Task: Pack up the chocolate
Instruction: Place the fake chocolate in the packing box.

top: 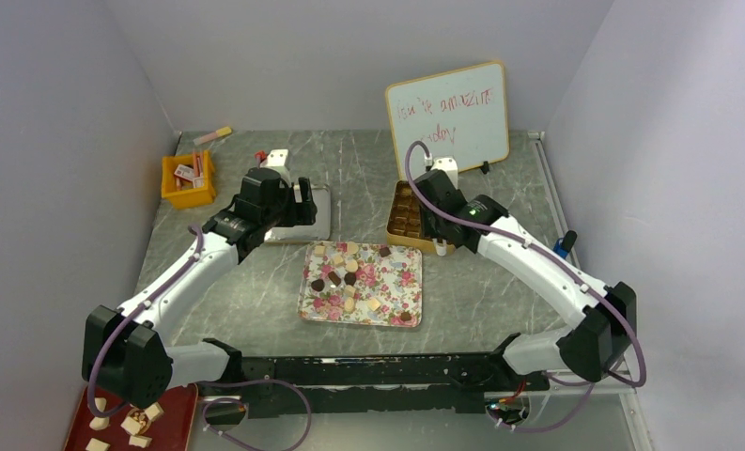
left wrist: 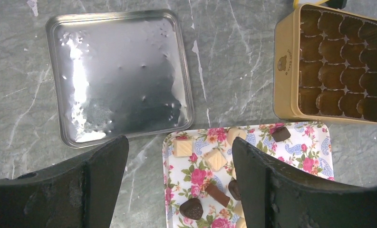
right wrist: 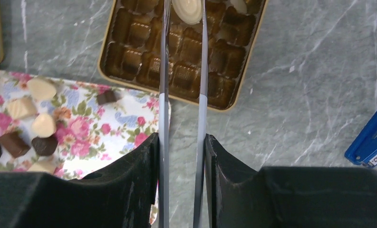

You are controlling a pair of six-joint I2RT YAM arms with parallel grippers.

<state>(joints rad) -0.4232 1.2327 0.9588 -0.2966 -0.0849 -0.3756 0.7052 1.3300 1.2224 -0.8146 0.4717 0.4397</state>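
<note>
Several small chocolates (top: 349, 279), dark, tan and cream, lie on the floral tray (top: 304, 301). The gold tin (top: 406, 221) with brown moulded cells stands behind the tray's right corner. My right gripper (right wrist: 181, 137) is shut on metal tongs (right wrist: 163, 71). The tongs' tips hold a cream oval chocolate (right wrist: 187, 10) over the tin (right wrist: 143, 33). Another pale piece (right wrist: 238, 4) lies in a cell at the far edge. My left gripper (left wrist: 180, 142) is open and empty above the silver tin lid, near a cream square (left wrist: 215, 160) and a dark heart (left wrist: 191, 208).
The silver tin lid (left wrist: 120, 76) lies upside down left of the tin (left wrist: 338, 61). A whiteboard (top: 448, 117) stands at the back. A yellow bin (top: 188, 178) with red-and-white packets sits far left. A dark red tray (top: 176, 423) with pale pieces is at the near left. A blue object (right wrist: 369, 140) lies right.
</note>
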